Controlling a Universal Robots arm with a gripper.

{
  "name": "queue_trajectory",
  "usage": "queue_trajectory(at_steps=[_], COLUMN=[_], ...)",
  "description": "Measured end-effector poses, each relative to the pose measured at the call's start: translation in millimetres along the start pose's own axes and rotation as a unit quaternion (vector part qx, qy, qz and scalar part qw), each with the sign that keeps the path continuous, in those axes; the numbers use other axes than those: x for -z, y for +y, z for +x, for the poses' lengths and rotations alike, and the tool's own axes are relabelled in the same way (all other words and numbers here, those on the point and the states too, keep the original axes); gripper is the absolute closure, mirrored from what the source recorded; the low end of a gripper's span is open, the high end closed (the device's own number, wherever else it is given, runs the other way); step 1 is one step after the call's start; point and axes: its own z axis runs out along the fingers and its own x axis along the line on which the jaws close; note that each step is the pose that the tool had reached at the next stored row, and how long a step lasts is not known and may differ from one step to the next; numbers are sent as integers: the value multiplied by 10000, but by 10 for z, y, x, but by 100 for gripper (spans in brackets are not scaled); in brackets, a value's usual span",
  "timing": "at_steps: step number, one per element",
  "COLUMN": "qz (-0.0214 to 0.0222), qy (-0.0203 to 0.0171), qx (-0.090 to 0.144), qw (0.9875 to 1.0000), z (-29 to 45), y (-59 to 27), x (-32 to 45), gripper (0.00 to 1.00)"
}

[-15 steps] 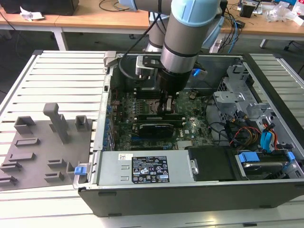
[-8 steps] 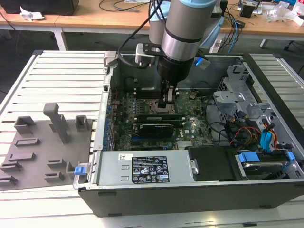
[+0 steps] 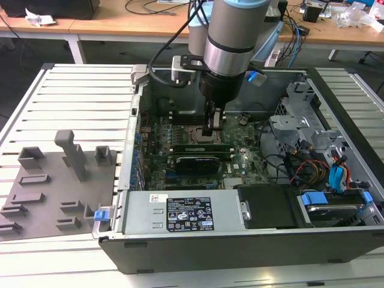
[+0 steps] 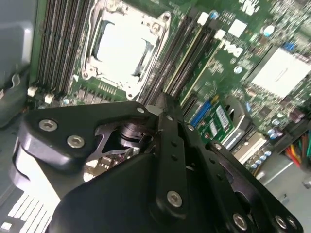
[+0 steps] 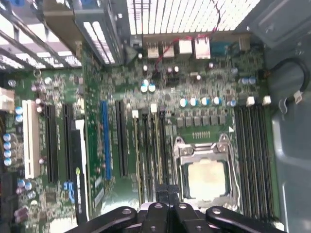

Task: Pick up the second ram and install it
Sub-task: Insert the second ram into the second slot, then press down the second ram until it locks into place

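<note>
i see the second ram, a thin green stick, lying in the black memory slots beside the silver cpu socket; my black gripper hovers over it, fingers together; no seating push is under way.

You get even, bright room light in the exterior view, though the inside of the computer case sits darker under the arm's shadow. In both wrist views the bare processor socket glares pale white. Around that socket the motherboard shows fairly sharp.
</note>
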Motion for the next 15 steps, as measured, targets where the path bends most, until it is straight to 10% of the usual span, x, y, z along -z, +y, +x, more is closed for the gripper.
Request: queue_trajectory(at_steps=[12,15], qz=[16,7], qy=[-1,8], qx=[1,35], qw=[10000,10000], z=[0,-8], y=[-5,-171], x=[-4,-103], gripper=[89,89])
